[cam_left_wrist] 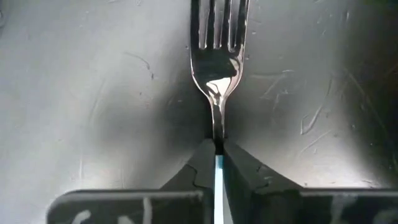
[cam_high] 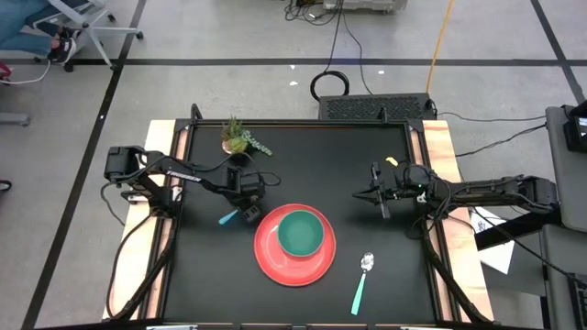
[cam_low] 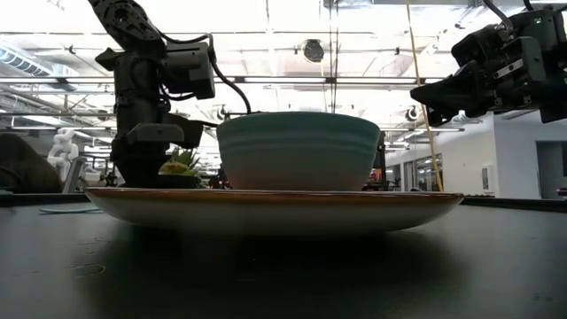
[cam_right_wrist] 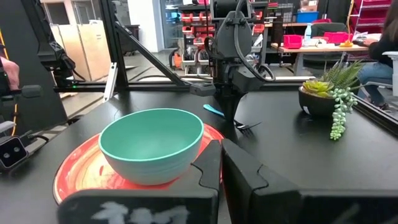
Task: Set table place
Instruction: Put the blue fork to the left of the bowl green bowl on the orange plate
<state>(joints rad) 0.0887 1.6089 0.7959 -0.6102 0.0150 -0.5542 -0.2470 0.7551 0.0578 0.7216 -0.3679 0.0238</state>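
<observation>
The left gripper (cam_left_wrist: 216,163) is pinching the fork (cam_left_wrist: 216,68) just left of the plate (cam_high: 271,258); it should be lowering it flat onto the counter (cam_high: 385,275) before releasing. The right gripper (cam_high: 374,194), fingers together, is waiting apart.

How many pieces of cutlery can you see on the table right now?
2. A fork is clamped in the left end effector, left of the red plate. A spoon lies flat to the plate's right. None seems hidden.
</observation>
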